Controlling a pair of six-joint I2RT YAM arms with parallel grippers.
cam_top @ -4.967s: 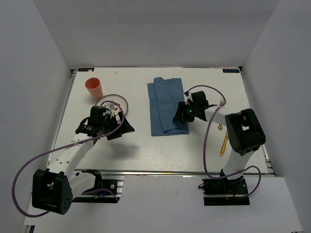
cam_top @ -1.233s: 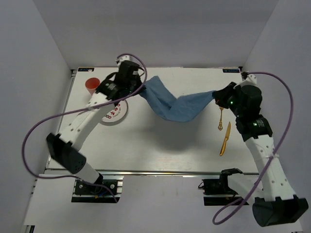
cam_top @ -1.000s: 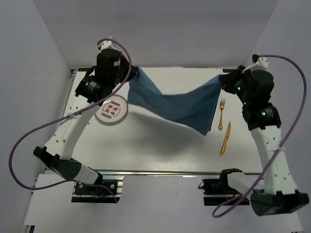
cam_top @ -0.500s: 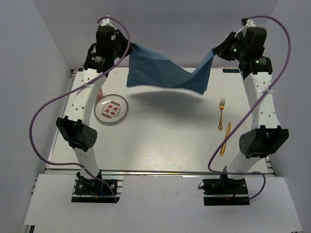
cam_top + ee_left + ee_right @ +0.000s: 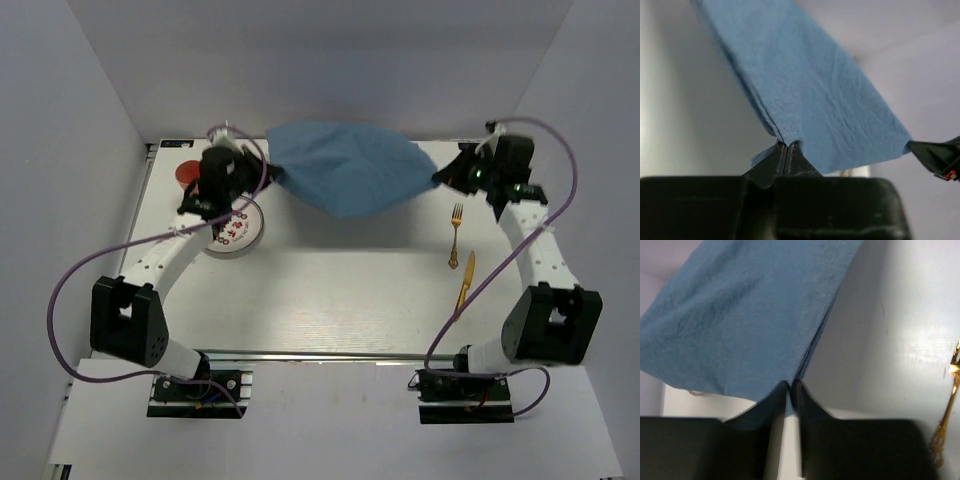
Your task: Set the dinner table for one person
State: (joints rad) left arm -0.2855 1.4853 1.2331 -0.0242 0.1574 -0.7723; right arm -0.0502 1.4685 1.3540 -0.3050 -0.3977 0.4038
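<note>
1. top external: the white dinner table (image 5: 340, 290) spans the view. the blue cloth (image 5: 345, 178) hangs spread above its far part. the left gripper (image 5: 268, 172) is clamped on the cloth's left corner and the right gripper (image 5: 440, 181) on its right corner. a plate (image 5: 235, 232) lies by the left arm, with a red cup (image 5: 185, 178) half hidden behind it. a fork (image 5: 456, 235) and knife (image 5: 463, 285) lie near the right edge.
2. left wrist: the fingers (image 5: 771, 161) are pressed together on a cloth corner, and the cloth stretches away to the other gripper.
3. right wrist: the fingertips (image 5: 771, 401) pinch the cloth's corner with only a thin slit between them. the table shows at right, with the fork at its edge.
</note>
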